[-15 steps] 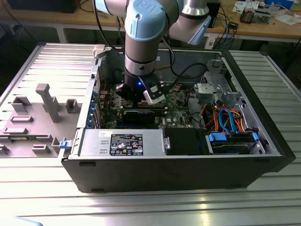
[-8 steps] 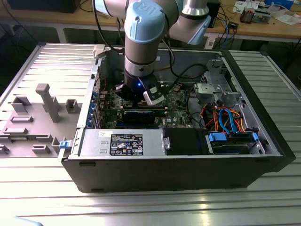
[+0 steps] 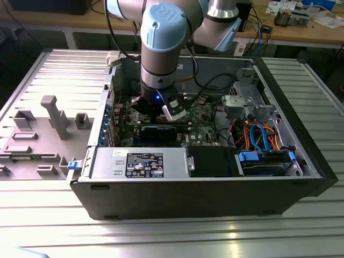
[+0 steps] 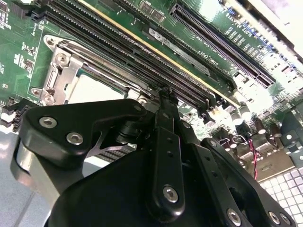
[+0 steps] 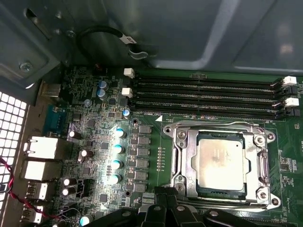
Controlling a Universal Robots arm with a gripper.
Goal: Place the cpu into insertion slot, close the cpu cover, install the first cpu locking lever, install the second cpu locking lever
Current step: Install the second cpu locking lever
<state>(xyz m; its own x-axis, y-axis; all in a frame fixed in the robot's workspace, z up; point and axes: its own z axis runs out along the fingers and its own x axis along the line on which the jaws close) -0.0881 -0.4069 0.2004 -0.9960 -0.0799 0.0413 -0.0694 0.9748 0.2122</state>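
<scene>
Your arm (image 3: 161,48) reaches down from the top centre of the exterior view into the open computer case (image 3: 204,183), so the wrist hangs over the green motherboard (image 5: 94,142). In the first wrist view the insertion slot (image 5: 182,161) sits at lower right, and the cpu (image 5: 220,161) already lies flat inside it, framed by the silver cpu cover (image 5: 255,163). The gripper (image 4: 165,94) hovers just beside that socket, its jaws drawn together on nothing, apparently to press rather than grasp.
</scene>
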